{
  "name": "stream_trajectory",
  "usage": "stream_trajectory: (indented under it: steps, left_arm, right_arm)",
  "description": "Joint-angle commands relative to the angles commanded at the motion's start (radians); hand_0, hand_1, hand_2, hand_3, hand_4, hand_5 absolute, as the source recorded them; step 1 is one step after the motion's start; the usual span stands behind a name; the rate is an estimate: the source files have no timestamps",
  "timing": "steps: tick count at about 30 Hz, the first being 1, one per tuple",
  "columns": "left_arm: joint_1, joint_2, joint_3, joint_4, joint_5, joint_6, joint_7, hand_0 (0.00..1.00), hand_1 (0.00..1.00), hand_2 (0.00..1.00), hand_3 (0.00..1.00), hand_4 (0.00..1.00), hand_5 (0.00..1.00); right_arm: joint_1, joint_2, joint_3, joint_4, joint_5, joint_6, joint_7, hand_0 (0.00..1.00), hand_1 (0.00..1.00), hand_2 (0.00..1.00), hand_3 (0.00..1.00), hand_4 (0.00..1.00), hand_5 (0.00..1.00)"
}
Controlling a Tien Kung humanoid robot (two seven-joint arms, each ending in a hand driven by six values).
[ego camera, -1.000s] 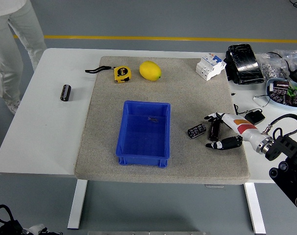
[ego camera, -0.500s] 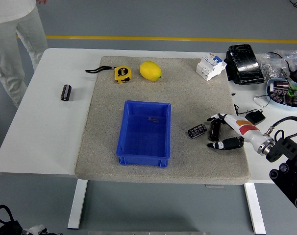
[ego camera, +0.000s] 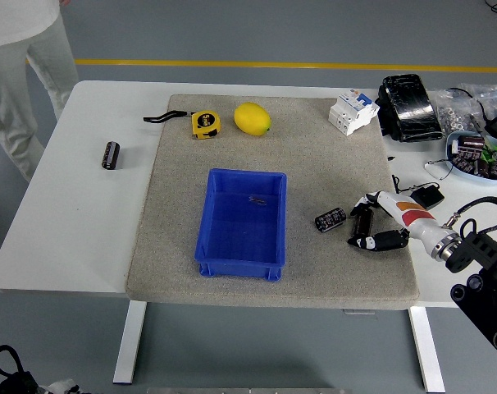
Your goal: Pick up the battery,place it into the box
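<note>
A black battery (ego camera: pixel 361 222) lies on the grey mat (ego camera: pixel 314 164), right of the blue box (ego camera: pixel 242 222). My right hand (ego camera: pixel 365 222) comes in from the lower right. Its fingers (ego camera: pixel 368 199) curl over the battery's far end and the thumb (ego camera: pixel 371 243) sits at its near end, so the hand is closed around the battery, which rests on the mat. A second battery (ego camera: pixel 330 219) lies just left of the hand. A third battery (ego camera: pixel 110 154) lies on the white table at the far left. The box holds only a small dark item.
A yellow tape measure (ego camera: pixel 204 123), a lemon (ego camera: pixel 252 118) and a white circuit breaker (ego camera: pixel 352 110) lie along the mat's far edge. A black pack (ego camera: pixel 408 95) and a bowl of parts (ego camera: pixel 476 155) are at the right. A person (ego camera: pixel 19 66) stands at the far left corner.
My right hand's fingers have curled in and closed around the battery. The person at the far left has shifted slightly.
</note>
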Motion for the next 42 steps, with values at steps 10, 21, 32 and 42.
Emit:
stream_trajectory:
  steps: [10, 21, 32, 42]
  left_arm:
    - [-0.011, 0.001, 0.011, -0.001, -0.012, 0.0, -0.002, 0.62, 0.568, 0.614, 0.714, 0.725, 0.699]
    - [-0.012, 0.003, 0.012, -0.002, -0.014, -0.002, 0.0, 0.618, 0.564, 0.614, 0.714, 0.725, 0.698]
    - [-0.013, 0.008, 0.006, -0.003, -0.008, -0.004, 0.002, 0.616, 0.564, 0.606, 0.714, 0.725, 0.698]
    - [-0.013, 0.012, -0.004, -0.004, -0.001, 0.0, 0.005, 0.61, 0.556, 0.596, 0.713, 0.724, 0.697]
  right_arm:
    - [0.006, -0.002, 0.014, 0.006, 0.004, 0.004, 0.002, 0.432, 0.482, 0.52, 0.513, 0.739, 0.152]
    - [0.009, -0.009, 0.023, 0.076, -0.008, 0.011, 0.006, 0.434, 0.481, 0.522, 0.512, 0.73, 0.145]
    - [0.095, -0.009, -0.051, 0.259, 0.04, 0.028, -0.002, 0.44, 0.482, 0.52, 0.509, 0.728, 0.139]
    - [0.241, 0.038, -0.21, 0.315, 0.048, 0.077, 0.003, 0.543, 0.537, 0.567, 0.532, 0.77, 0.164]
